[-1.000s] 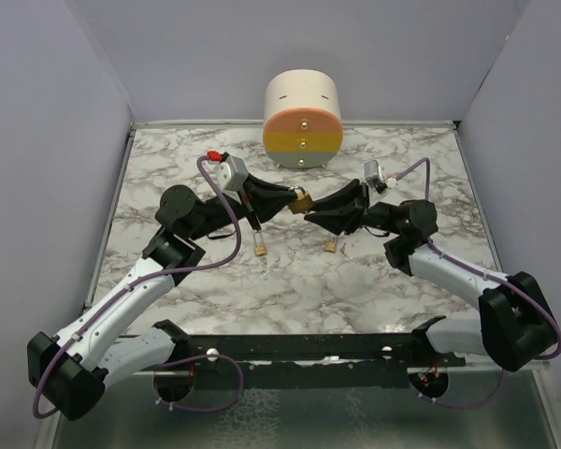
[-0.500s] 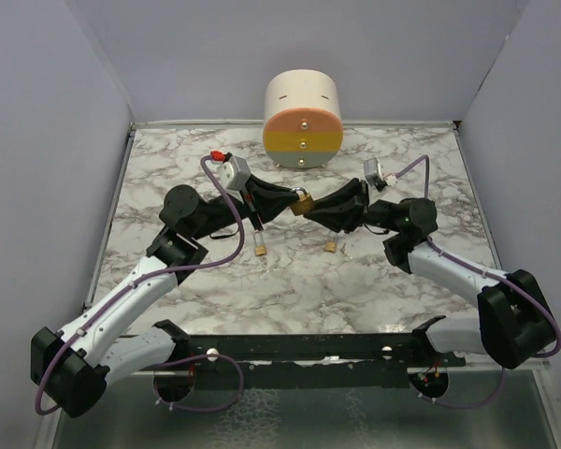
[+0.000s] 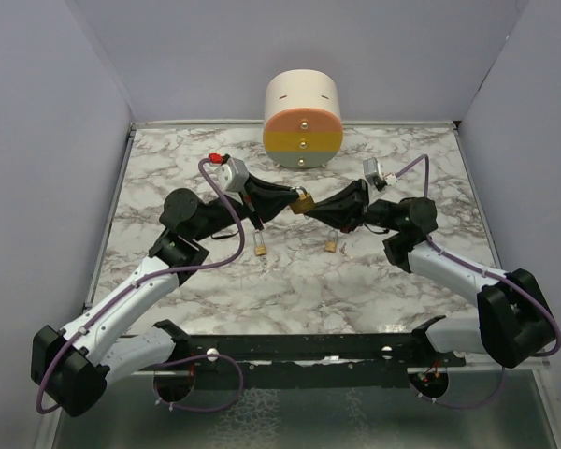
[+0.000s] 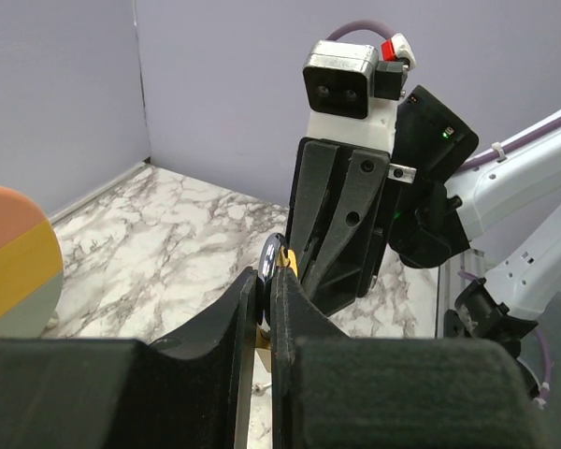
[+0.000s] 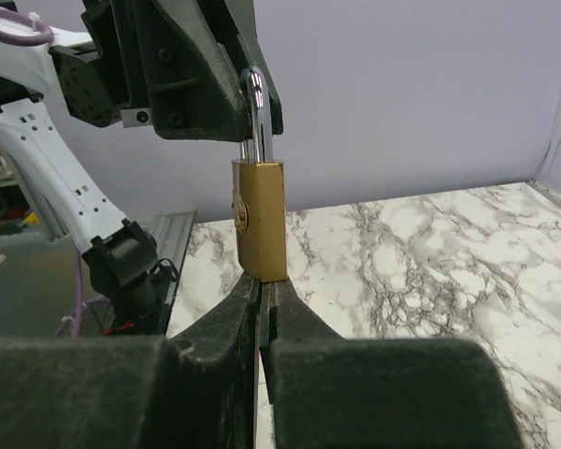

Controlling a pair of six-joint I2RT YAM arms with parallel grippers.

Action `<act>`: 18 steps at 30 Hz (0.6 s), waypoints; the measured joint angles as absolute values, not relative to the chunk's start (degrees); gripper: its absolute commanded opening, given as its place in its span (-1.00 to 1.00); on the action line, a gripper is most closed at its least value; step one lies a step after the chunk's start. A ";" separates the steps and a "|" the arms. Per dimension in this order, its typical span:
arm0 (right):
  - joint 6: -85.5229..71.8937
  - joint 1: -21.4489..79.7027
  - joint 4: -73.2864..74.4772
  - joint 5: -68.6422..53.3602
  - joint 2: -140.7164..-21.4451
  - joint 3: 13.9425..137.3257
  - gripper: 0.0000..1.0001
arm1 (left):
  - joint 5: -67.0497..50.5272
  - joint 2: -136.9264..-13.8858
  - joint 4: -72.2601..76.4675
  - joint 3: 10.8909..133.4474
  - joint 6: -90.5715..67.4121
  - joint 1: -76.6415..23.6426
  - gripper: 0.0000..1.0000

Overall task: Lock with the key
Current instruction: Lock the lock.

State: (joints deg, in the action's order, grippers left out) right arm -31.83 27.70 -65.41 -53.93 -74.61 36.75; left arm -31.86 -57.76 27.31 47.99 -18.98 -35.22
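While left fingers (image 5: 192,75) pinch the padlock (image 5: 259,220) by its shackle, right fingers (image 5: 220,337) sit pressed together beneath it, their catch hidden.

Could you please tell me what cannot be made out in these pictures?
The key: in the right wrist view, the right gripper is shut under the padlock, and its fingers hide whatever they pinch.
The shackle end: same view, covered by the left gripper.
The padlock body: in the left wrist view, blocked by that gripper's own fingers.
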 measured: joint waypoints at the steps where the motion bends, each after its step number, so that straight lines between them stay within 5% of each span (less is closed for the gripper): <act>1: -31.68 27.70 -65.34 -53.91 -74.61 36.73 -0.97 | -31.42 -57.74 28.23 47.44 -18.98 -35.22 -1.00; 18: -25.47 29.15 -57.80 -51.27 -73.01 32.45 -0.97 | -22.15 -53.19 45.15 38.87 -19.29 -35.31 -1.00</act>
